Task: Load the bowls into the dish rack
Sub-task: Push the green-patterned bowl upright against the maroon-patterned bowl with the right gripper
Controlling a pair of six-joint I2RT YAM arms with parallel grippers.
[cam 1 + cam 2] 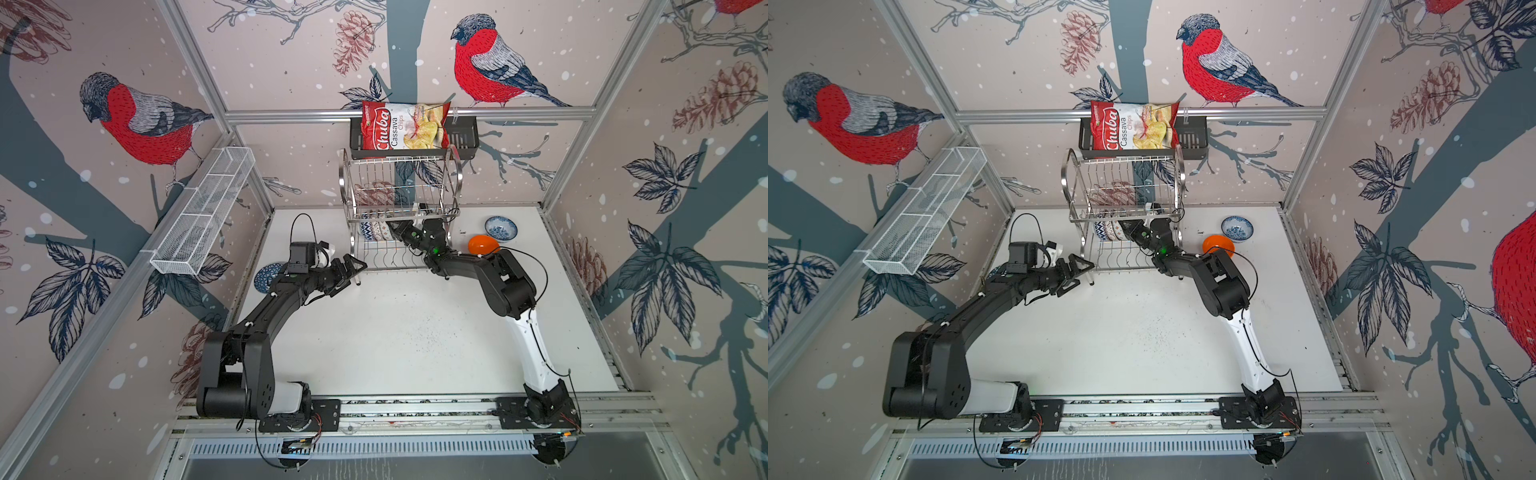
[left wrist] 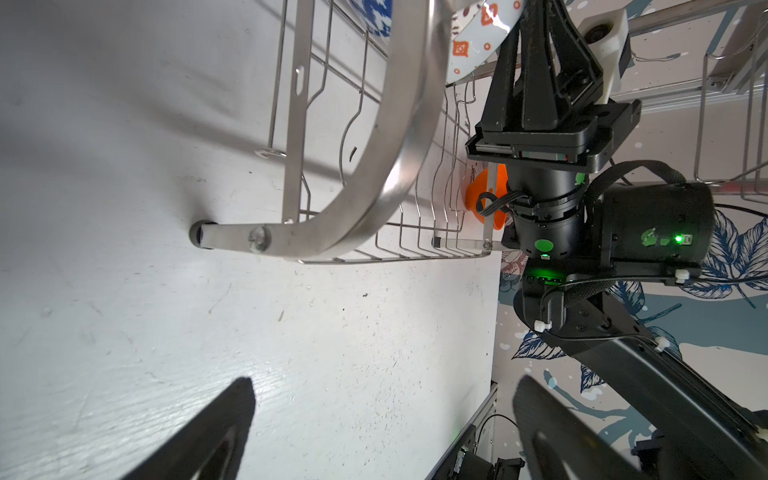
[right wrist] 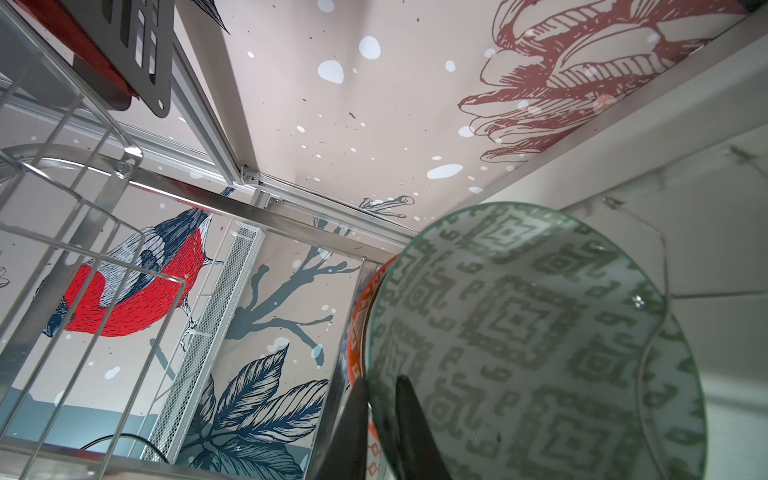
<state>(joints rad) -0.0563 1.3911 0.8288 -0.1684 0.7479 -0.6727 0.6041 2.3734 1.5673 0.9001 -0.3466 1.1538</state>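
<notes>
The steel dish rack [image 1: 399,195] [image 1: 1121,191] stands at the back of the table. Three bowls stand on edge in its lower tier: dark blue [image 1: 366,230], orange-white [image 1: 377,230] and grey-green [image 1: 388,231]. My right gripper [image 1: 395,228] [image 3: 380,415] reaches into that tier, shut on the rim of the grey-green bowl [image 3: 519,332], which stands against the orange-white bowl [image 3: 359,316]. A plain orange bowl [image 1: 482,244] and a white-blue floral bowl [image 1: 500,227] sit on the table right of the rack. My left gripper [image 1: 353,270] [image 2: 386,390] is open and empty by the rack's front left foot.
A blue patterned bowl [image 1: 266,276] lies half hidden behind the left arm. A black basket [image 1: 463,139] with a chips bag [image 1: 405,124] hangs above the rack. A long white mesh basket [image 1: 203,212] is fixed to the left wall.
</notes>
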